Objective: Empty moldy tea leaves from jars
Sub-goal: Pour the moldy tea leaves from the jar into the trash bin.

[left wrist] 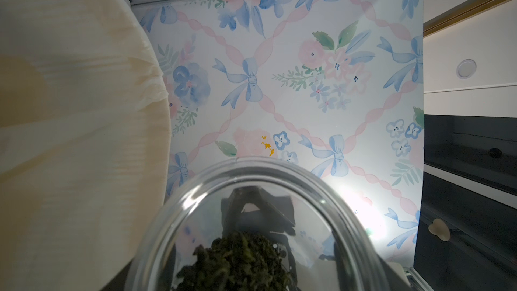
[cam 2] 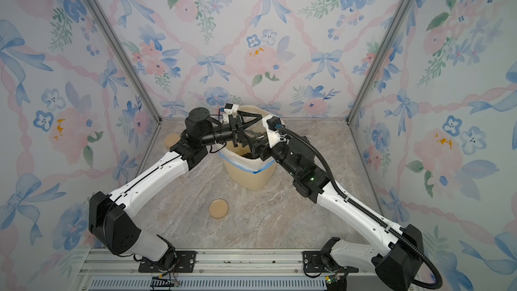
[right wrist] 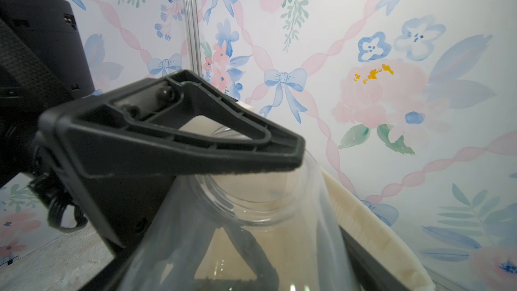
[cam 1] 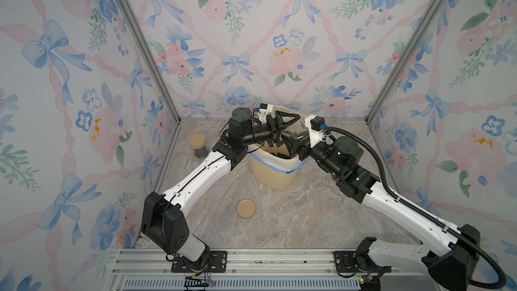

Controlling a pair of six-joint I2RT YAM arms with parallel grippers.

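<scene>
A lidless clear jar hangs tipped over the cream bin. My left gripper holds it, one black finger lying along the glass near the mouth. Moldy tea leaves are heaped inside the jar, and more lie in the bin. My right gripper has the jar's body between its fingers; contact does not show. A second jar with a tan lid and dark leaves stands at the far left.
A loose tan lid lies on the marble tabletop in front of the bin. The bin has a white liner with a blue edge. A reddish-brown sliver peeks from under the right arm. Flowered walls close three sides.
</scene>
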